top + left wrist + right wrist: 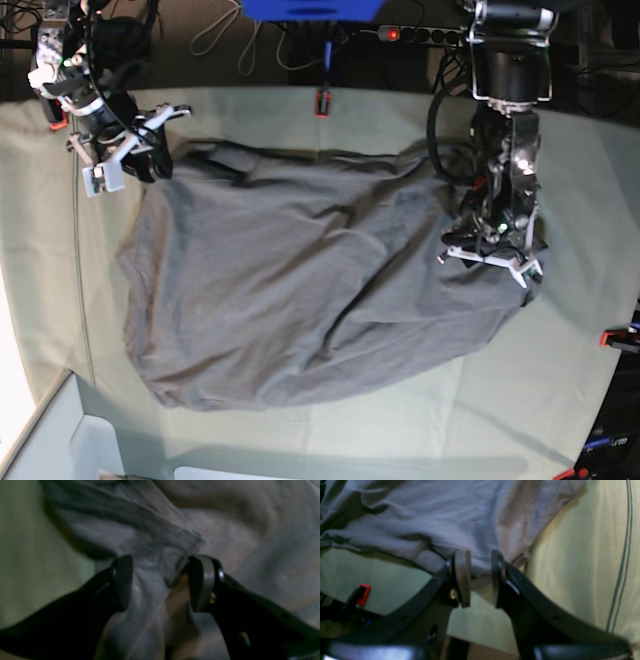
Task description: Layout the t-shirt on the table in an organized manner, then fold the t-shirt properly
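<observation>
The dark grey t-shirt (300,290) lies spread but rumpled on the middle of the table (560,390). My left gripper (490,258) is down at the shirt's right edge. In the left wrist view it (161,582) is open, with a raised fold of the t-shirt (150,555) between the two pads. My right gripper (140,160) is at the shirt's far left corner. In the right wrist view it (480,577) is narrowly open, with the hem of the t-shirt (445,517) lying in the gap over the pale green table (570,567).
Red clamps sit at the table's edges: one at the back (322,100), one at the right (615,338), and one shows in the right wrist view (363,593). A white tray edge (60,440) is at the front left. Cables and a power strip (410,34) lie behind the table.
</observation>
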`<state>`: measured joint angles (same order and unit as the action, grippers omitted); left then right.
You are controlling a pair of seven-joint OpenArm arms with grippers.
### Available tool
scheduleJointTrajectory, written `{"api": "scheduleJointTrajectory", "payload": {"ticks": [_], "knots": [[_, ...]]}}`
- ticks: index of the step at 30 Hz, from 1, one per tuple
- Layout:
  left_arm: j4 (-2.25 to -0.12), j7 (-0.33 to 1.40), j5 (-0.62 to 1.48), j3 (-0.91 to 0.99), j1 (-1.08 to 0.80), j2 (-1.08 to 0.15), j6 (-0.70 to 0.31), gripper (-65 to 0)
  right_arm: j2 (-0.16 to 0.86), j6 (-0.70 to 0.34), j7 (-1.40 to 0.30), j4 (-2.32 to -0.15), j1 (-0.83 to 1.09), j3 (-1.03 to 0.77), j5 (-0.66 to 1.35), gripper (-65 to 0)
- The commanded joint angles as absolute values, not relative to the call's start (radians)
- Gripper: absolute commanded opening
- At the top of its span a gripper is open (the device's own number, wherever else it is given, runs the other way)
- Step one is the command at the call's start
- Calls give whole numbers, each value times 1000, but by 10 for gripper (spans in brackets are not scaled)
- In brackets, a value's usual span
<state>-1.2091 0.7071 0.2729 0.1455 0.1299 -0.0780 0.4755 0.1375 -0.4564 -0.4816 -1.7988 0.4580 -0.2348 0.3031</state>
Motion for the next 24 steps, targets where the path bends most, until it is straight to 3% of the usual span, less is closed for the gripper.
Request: {"api": "scheduleJointTrajectory", "payload": {"ticks": [1, 4, 8, 15, 18, 24], "knots": [[-1221, 700, 265, 147, 147, -88, 476, -313, 147, -460, -456, -1813, 456, -240, 314, -501], [-1227, 700, 266, 147, 143, -90, 476, -330, 147, -460, -456, -1813, 456, -240, 314, -501], [-1231, 699, 269, 148, 131, -90, 473, -483, 147, -460, -456, -1813, 456, -240, 314, -501], [-1277, 699, 271, 148, 130, -87, 473, -511, 147, -460, -456, -1813, 456, -242, 314, -502], [-1320, 699, 271, 150, 111, -85, 476, -650, 147, -460, -456, -1813, 458, -242, 314, -502], [-1457, 699, 271, 150, 45, -84, 476, -650, 143, -460, -458, -1813, 460, -242, 314, -502]]}}
